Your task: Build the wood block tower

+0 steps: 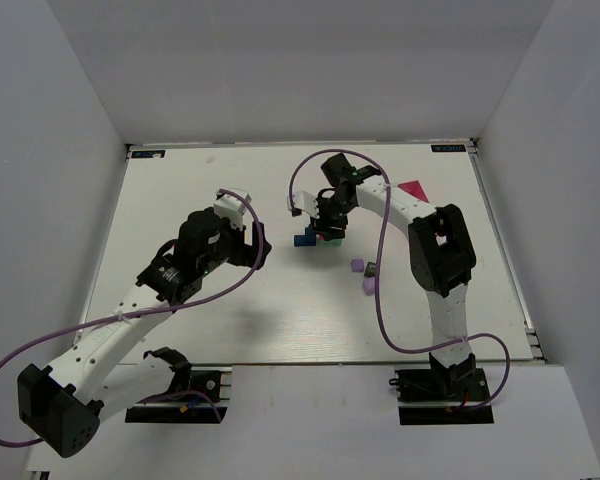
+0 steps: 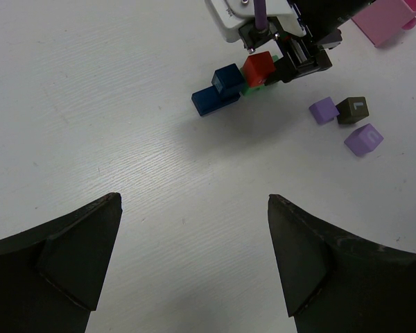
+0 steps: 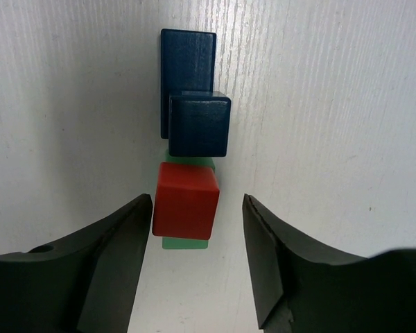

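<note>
A red block (image 3: 186, 200) sits on a green block (image 3: 187, 243). Just beyond it a dark blue cube (image 3: 199, 125) rests on a longer blue block (image 3: 187, 55). My right gripper (image 3: 197, 201) is open, with one finger on each side of the red block. The left finger is very close to it and the right finger stands apart. The same stack shows in the top view (image 1: 316, 238) and the left wrist view (image 2: 258, 67). My left gripper (image 2: 194, 198) is open and empty, over bare table well short of the stack.
Two lilac blocks (image 2: 323, 110) (image 2: 364, 139) and a dark block (image 2: 351, 109) lie loose to the right of the stack. A pink tray (image 1: 412, 188) lies at the back right. White walls enclose the table (image 1: 230, 190).
</note>
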{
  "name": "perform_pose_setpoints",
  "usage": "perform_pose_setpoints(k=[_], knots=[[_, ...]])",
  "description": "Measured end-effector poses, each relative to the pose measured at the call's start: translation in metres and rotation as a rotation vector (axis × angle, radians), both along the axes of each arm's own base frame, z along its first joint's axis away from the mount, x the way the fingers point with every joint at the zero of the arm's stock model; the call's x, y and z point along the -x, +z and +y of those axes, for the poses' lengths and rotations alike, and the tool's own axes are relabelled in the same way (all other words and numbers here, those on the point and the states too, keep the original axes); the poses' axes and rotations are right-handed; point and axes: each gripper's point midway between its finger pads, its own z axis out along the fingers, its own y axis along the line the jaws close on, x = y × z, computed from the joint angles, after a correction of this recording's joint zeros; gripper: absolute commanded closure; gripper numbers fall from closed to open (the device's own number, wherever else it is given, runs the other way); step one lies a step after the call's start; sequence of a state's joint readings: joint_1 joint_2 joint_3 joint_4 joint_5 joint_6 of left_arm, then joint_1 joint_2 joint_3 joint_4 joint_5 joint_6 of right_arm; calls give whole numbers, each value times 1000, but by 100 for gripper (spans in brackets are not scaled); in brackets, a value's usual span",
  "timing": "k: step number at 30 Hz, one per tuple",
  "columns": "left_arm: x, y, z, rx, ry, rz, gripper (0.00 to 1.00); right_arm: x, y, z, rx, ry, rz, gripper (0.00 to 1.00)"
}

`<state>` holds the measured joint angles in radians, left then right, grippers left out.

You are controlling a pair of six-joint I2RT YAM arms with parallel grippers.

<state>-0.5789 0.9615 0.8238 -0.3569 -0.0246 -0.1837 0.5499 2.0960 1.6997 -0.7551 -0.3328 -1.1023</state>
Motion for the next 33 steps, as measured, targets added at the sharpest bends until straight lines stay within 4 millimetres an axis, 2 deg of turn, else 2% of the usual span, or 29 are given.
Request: perform_pose_setpoints(k=[16, 18, 21, 22, 23, 33], knots=[[0, 0, 0, 0, 1, 0, 3, -2, 0, -2, 8, 2, -9, 44], [0, 0, 0, 0, 0, 0, 3, -2, 0, -3, 8, 1, -9, 41], [0, 0, 0, 0, 0, 0, 3, -3, 0, -3, 8, -1, -10, 32], [0, 0, 0, 0, 0, 0, 3, -3, 0, -4, 8, -1, -10, 18], [0, 0, 0, 0, 1, 0, 3, -3, 0, -4, 8, -4, -8, 11], [0, 0, 0, 0, 0, 0, 3, -4, -3, -6, 6, -8, -11, 10]])
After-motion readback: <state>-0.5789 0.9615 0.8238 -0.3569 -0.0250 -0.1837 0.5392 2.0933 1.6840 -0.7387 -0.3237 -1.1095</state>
